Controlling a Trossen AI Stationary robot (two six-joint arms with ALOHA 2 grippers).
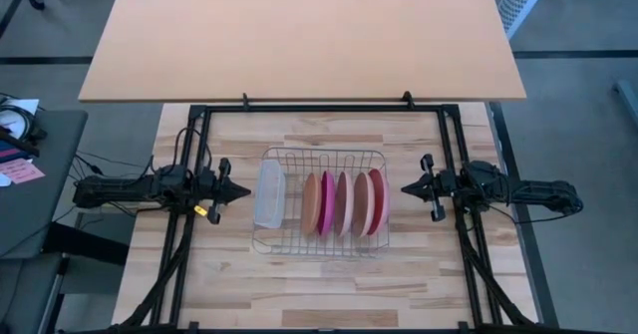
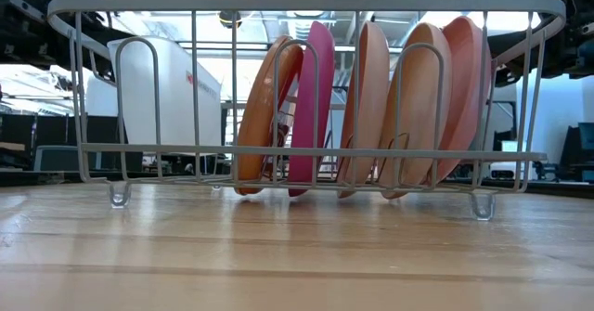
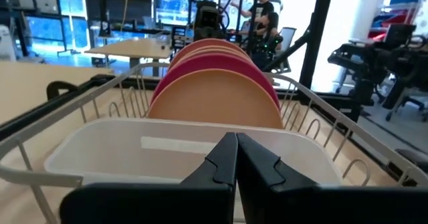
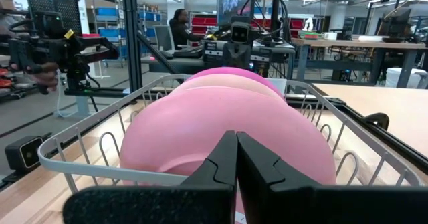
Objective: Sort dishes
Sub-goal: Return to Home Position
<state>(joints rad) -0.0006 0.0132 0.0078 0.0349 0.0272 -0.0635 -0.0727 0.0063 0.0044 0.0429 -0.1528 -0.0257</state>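
- Plates (image 1: 340, 203): all on edge in the wire dish rack (image 1: 324, 153), mid-table, in one row filling its middle and right end. None lying on the wood table (image 1: 229, 274).
- Row, from the left arm's side: orange-tan plate (image 2: 264, 116), magenta plate (image 2: 314, 107), pale pink plate (image 2: 367, 107), second tan plate (image 2: 418, 107), red plate (image 2: 469, 79). They stand close; the last two look to be touching.
- White tray (image 1: 268, 195): on edge in the rack's left end, just beside the orange-tan plate.
- Left gripper (image 1: 239, 190): just off the rack's left side, tips aimed at the tray. Fingers pinched fully together, holding nothing.
- Right gripper (image 1: 407, 186): just off the rack's right side, facing the red plate. Fingers tip to tip, empty.
- Step in hand, my read: sorting looks done, only homing both arms left. To do it well, I'd pull each arm straight back from the rack at low speed, w/ no sweep over the wire rim. A snag could tip the whole row. Fingers closed, so nothing hooks.
- Count: 5 plates (2 tan-ish, 1 magenta, 1 pale pink, 1 red); 1 rack; 1 tray; 2 grippers.
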